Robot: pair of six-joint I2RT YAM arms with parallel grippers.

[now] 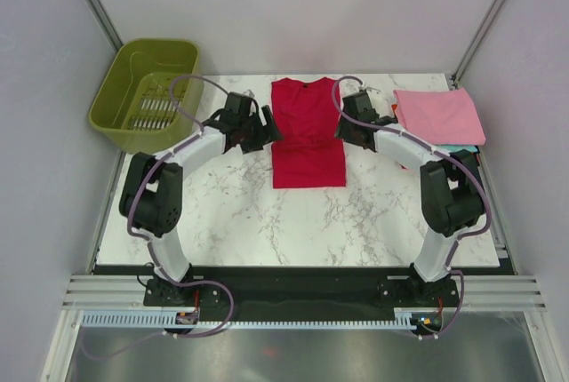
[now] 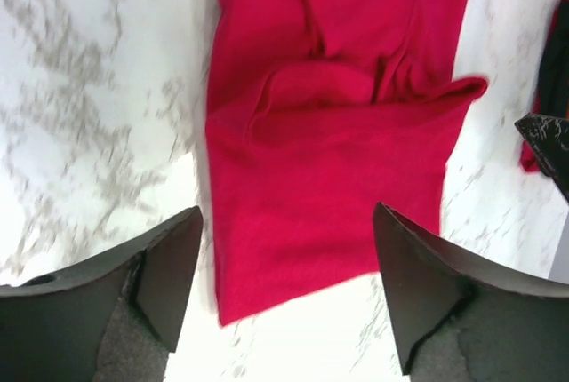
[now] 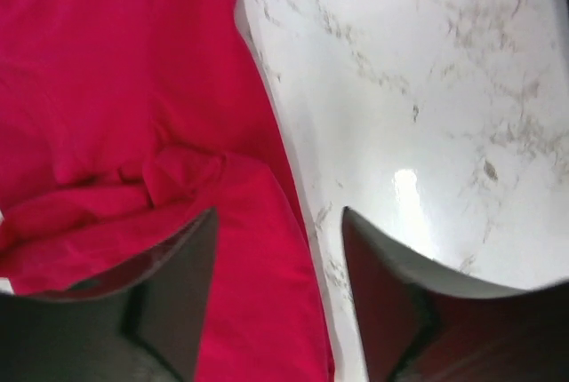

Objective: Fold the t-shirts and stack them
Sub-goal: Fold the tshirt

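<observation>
Olive-green basket (image 1: 116, 98) — upright at the marble table's (image 1: 231, 213) far-left corner.

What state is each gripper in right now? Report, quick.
Left gripper: open, empty, over the crimson t-shirt.
Right gripper: open, empty, at the same shirt's edge.

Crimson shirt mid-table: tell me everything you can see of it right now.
The crimson shirt lies flat on the marble table, neck at the far end. It is soft plain cloth, both sleeves folded inward into a long rectangle, wrinkled at the folds. The open left gripper sits over its left edge, the open right gripper over its right; contact is unclear.
</observation>
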